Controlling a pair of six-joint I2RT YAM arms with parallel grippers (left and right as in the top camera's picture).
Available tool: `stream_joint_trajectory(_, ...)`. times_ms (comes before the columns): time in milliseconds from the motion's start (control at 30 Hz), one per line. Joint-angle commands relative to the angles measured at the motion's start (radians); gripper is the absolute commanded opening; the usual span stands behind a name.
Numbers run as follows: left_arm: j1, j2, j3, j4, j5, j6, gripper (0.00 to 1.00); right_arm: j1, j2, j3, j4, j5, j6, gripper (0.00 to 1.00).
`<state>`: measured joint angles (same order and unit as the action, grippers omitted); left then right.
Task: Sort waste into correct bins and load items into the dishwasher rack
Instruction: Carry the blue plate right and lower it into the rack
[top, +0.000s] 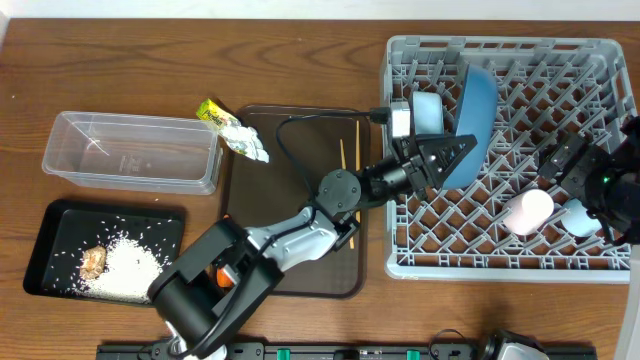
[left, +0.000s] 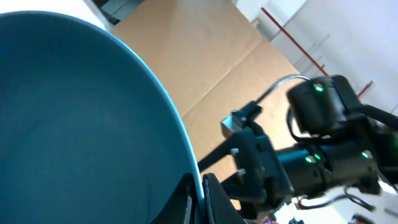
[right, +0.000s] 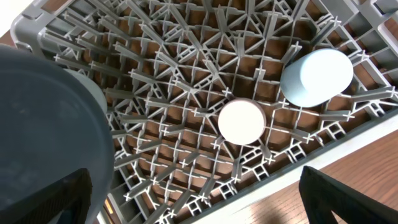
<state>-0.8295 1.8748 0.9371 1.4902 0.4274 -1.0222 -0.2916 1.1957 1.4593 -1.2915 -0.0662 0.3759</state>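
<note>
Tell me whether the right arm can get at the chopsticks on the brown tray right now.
Probably not. The right gripper hangs over the rack's far side, and the left arm, gripping the blue plate, lies across the chopsticks.

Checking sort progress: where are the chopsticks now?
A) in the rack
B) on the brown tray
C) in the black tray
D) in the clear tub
B: the chopsticks lie on the brown tray, just left of the rack.
</note>
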Motion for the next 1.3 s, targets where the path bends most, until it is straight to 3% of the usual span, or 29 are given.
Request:
stream_joint_trajectory(0,-0.002,0.041,0.054,0.016,-0.025,-0.094,0.06,-0.011,0.0,0.003,-0.004,0.014,0.008,0.99)
stream_joint_trajectory(167,-0.015,0.105,0.091,0.024,-0.056,-0.177,0.06,-0.011,0.0,0.003,-0.007,0.014,0.007,0.99)
stream_joint_trajectory(733,-0.018,0.139,0.114,0.017,-0.116,-0.177,0.07,-0.011,0.0,0.003,-0.014,0.014,-0.016,0.99)
stream_joint_trajectory(1033,-0.016,0.139,0.114,0.015,-0.116,-0.177,0.16,-0.011,0.0,0.003,-0.014,0.014,-0.018,0.99)
stream_joint_trajectory(1267,0.002,0.139,0.114,-0.002,-0.114,-0.176,0.17,-0.011,0.0,0.003,-0.016,0.014,-0.018,0.99)
